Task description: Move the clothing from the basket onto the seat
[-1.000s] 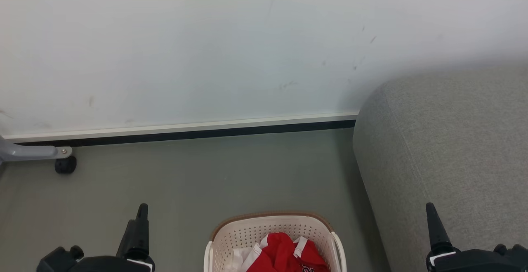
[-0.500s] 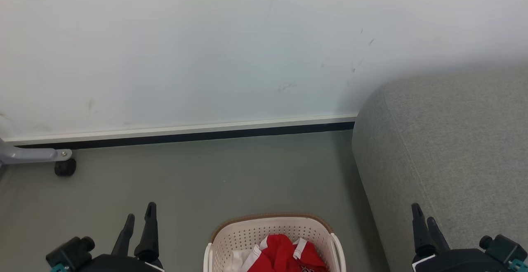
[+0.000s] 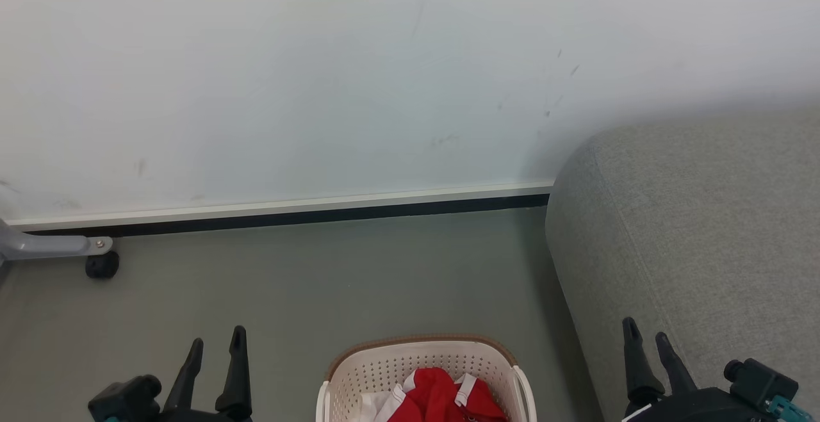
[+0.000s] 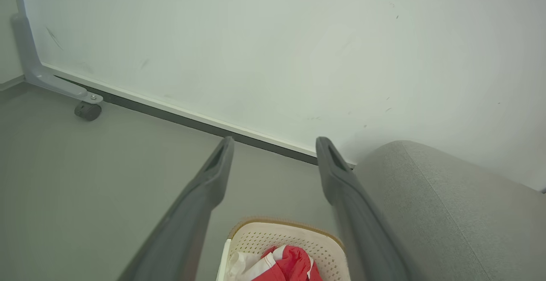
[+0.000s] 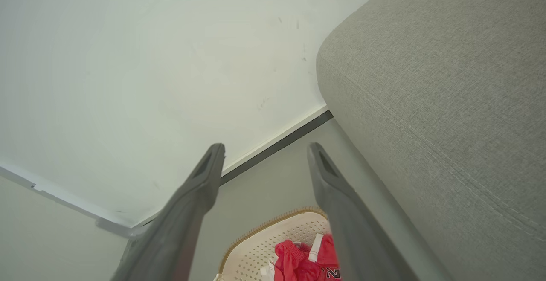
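Two grippers are hanging empty, one on each side of the basket [image 3: 423, 340]: the left gripper [image 3: 217, 339] is sitting at 7 o'clock in the head view and the right gripper [image 3: 645, 329] at 5 o'clock, each with fingers parted and gripping nothing. The clothing [image 3: 442, 396] is lying crumpled inside the basket at 6 o'clock, and none of it is lying on the seat [image 3: 705, 230], which is occupying the 3 to 4 o'clock side just beside the basket. Several hazards are presenting themselves. The thin fabric is likely to be slipping out of a shallow pinch. A finger entering low is risking a snag on the perforated wall, dragging or tipping the light basket. A trailing garment is liable to be dropping onto the floor [image 3: 359, 268] between basket and seat. The right gripper is working close to the seat's flank and is risking a brush against it.
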### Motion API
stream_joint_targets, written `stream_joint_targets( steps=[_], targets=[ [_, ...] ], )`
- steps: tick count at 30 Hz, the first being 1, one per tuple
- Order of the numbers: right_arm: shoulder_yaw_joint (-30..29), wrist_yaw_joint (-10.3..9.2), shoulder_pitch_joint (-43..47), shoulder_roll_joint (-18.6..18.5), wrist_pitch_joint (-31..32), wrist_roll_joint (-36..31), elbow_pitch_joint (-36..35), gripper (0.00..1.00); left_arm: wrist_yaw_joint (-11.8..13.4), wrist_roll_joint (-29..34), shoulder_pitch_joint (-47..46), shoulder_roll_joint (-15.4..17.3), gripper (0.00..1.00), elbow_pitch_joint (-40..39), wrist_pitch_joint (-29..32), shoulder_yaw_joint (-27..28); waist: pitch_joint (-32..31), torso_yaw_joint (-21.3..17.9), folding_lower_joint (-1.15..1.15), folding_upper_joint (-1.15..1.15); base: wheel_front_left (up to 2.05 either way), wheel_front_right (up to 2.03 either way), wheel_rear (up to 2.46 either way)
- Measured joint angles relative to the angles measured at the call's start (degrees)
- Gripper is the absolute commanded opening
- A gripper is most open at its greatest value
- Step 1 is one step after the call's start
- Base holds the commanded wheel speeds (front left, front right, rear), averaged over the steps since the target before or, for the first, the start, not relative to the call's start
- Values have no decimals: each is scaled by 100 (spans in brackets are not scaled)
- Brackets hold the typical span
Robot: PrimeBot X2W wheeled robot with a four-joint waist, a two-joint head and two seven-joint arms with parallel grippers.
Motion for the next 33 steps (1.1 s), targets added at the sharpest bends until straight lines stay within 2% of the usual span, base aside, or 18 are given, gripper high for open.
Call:
stream_joint_targets(
  steps=[13, 33],
  targets=[
    [328, -152, 19, -83, -267, -933, -18, 100, 190, 1003, 137, 30, 100, -21, -266, -94, -104, -14, 0, 0, 0, 0, 0],
    [766, -347, 81, -218, -621, -2272, -66, 100, 349, 2111, 351, 35, 100, 43, -628, -214, -211, -46, 0, 0, 0, 0, 0]
  ],
)
